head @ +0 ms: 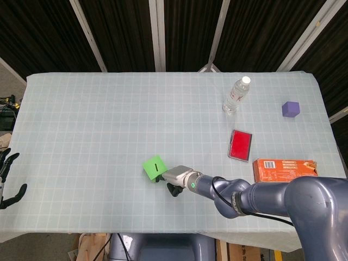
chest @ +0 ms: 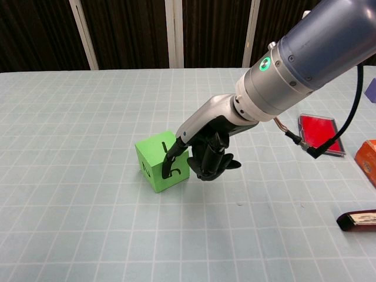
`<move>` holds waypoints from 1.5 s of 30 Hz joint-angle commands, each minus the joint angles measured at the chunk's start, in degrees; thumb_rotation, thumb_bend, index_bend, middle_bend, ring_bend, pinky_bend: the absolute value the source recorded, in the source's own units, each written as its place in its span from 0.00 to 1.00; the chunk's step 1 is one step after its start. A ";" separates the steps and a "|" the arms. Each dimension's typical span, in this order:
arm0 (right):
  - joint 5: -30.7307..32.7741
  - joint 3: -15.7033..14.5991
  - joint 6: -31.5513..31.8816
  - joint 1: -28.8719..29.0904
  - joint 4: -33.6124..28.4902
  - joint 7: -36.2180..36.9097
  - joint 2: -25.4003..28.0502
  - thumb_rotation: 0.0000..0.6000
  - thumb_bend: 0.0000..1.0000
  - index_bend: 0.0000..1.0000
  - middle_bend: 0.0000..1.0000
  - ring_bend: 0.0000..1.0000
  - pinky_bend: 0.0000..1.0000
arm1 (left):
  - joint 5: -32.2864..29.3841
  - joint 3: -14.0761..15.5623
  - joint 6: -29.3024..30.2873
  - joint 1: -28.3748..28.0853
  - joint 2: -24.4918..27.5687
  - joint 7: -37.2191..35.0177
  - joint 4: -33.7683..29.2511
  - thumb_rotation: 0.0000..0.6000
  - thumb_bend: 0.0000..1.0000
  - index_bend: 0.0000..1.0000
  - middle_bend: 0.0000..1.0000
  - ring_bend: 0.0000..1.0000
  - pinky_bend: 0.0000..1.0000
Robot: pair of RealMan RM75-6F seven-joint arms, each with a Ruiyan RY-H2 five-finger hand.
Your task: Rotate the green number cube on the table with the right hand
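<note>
The green number cube [head: 154, 167] sits on the table's near middle, with a black 1 on its top. In the chest view the cube [chest: 154, 168] shows a corner toward the camera, and its 2 face is turned to the left. My right hand [chest: 202, 155] is right beside it, one finger [chest: 173, 161] pressing on the cube's right face while the others curl in under the palm. Seen from the head, the right hand [head: 173, 181] lies just right of the cube. My left hand [head: 6, 182] hangs at the table's far left edge, fingers apart, holding nothing.
A water bottle [head: 236, 95], a purple cube [head: 291, 109], a red flat case [head: 240, 144] and an orange box [head: 284, 169] stand to the right. A dark labelled object [chest: 357, 219] lies near the front right in the chest view.
</note>
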 commanded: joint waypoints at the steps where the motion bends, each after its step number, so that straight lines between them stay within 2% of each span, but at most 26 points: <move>1: -0.11 0.27 0.65 -0.12 0.25 0.25 -0.61 1.00 0.98 0.13 0.85 0.88 0.74 | -0.02 0.07 -0.23 -0.09 0.00 0.11 0.00 1.00 0.43 0.13 0.00 0.00 0.04; 36: 3.60 1.56 4.30 1.00 4.77 0.10 -8.13 1.00 0.98 0.08 0.85 0.88 0.74 | -0.67 -0.26 -1.20 -0.67 0.28 -1.08 0.29 1.00 0.43 0.13 0.00 0.00 0.04; 41: 3.18 1.78 4.45 0.52 3.07 -0.01 -6.38 1.00 0.98 0.08 0.85 0.88 0.74 | -1.12 -0.50 -1.33 -0.80 0.19 -1.06 0.41 1.00 0.43 0.13 0.00 0.00 0.04; 45: 1.17 2.32 5.23 -1.20 -1.70 0.01 -1.95 1.00 0.98 0.08 0.85 0.88 0.74 | -1.07 -0.41 -1.67 -0.99 0.04 -0.73 0.38 1.00 0.43 0.13 0.00 0.00 0.04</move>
